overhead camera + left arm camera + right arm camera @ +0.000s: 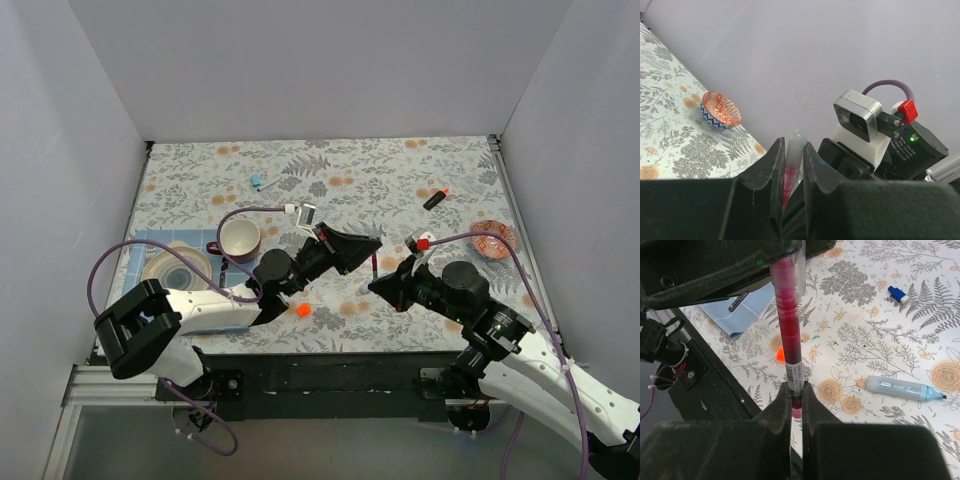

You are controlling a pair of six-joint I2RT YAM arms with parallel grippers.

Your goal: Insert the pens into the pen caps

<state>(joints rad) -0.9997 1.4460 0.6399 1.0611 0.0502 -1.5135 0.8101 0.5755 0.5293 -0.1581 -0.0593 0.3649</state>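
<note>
Red translucent slim pen (pixel 790 325): you see it gripped at both ends. The right pincer (pixel 796 390) is clamped on one end, the left pincer (pixel 793 147) on the other. On the floral tabletop (pixel 865 340), the light blue marker pen (pixel 905 388) lies at 3 o'clock of the right pincer. The small bright orange block (pixel 781 355) sits at the barrel's 9 o'clock.

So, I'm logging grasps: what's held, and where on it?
A red pen, held twice: the right gripper pinches one end, the left gripper the clear end.

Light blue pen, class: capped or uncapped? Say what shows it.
Uncapped. The light blue pen lies with its dark tip bare, and the blue cap sits apart from it.
</note>
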